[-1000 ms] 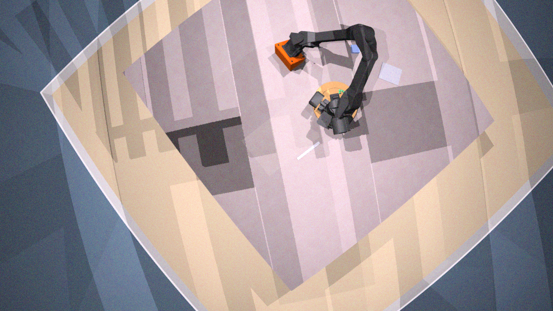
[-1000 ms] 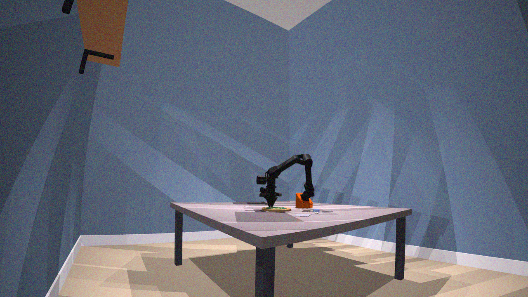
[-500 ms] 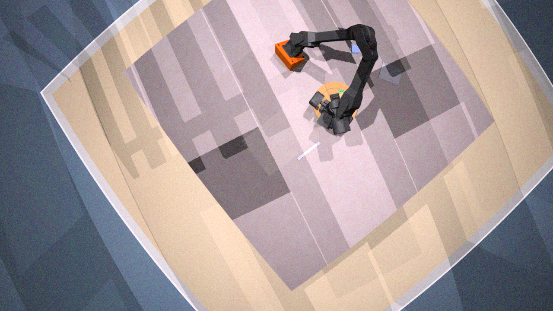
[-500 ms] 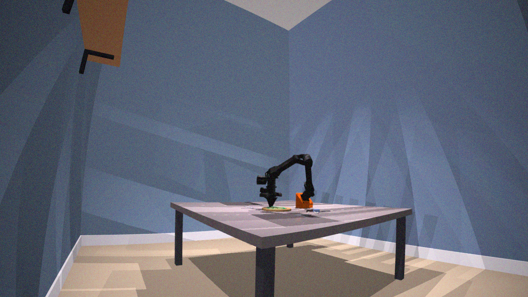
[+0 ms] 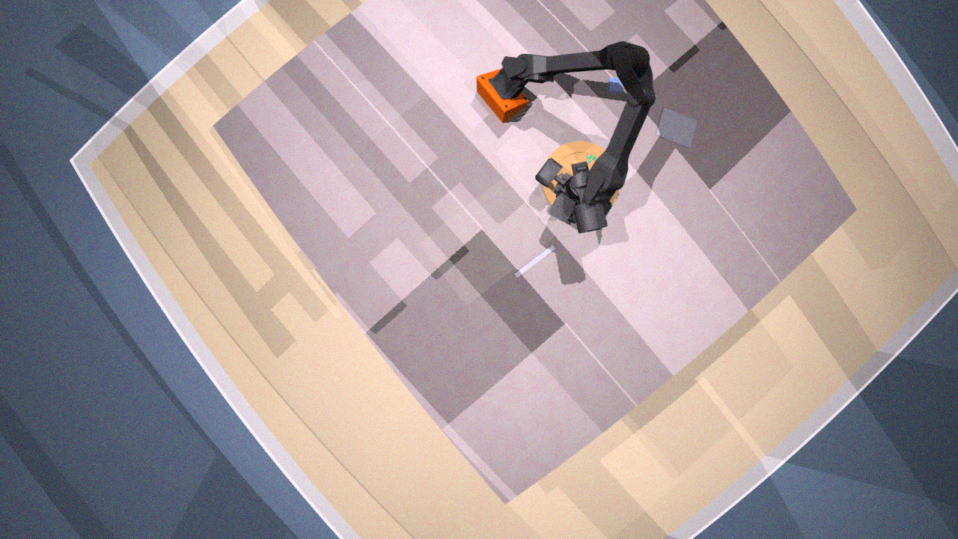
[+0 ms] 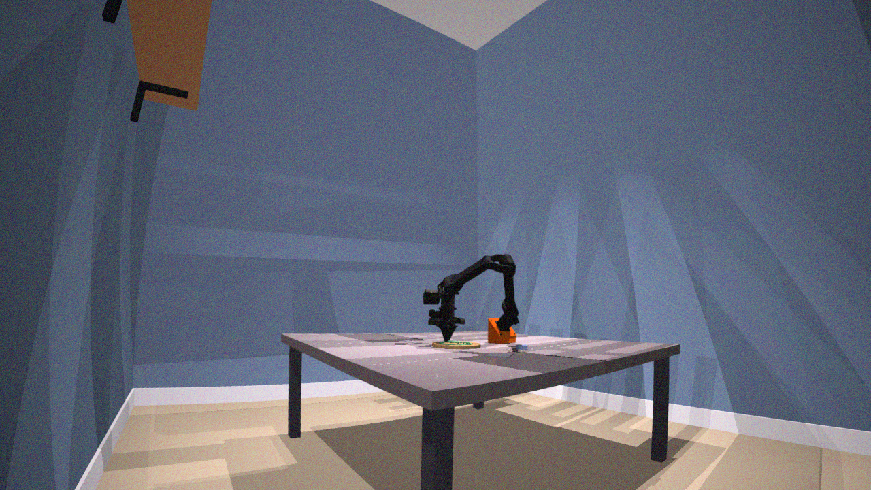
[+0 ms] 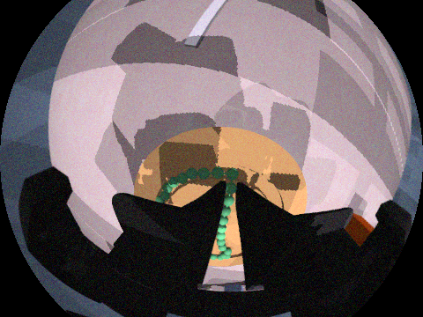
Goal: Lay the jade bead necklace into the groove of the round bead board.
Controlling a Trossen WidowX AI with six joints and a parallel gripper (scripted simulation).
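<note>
The round wooden bead board (image 5: 575,147) (image 6: 456,347) (image 7: 247,140) lies on the table under the arm. The jade bead necklace (image 5: 591,159) (image 7: 221,230) lies on it. In the wrist view its beads curve along the board's left side, meet a corner at the fingertips, then run nearly straight across to the bottom. A thin groove arc shows without beads on the right. My gripper (image 6: 447,339) (image 7: 231,187) points down at the board, its tips almost together with a bead of the necklace between them. The fingers hide part of the necklace's left side.
A pale strip (image 5: 534,261) (image 7: 204,24) lies beyond the board. A pale square (image 5: 676,127) and a small blue block (image 5: 615,84) lie on the other side, the block beside the arm. The orange arm base (image 5: 502,100) (image 6: 501,332) stands behind the board.
</note>
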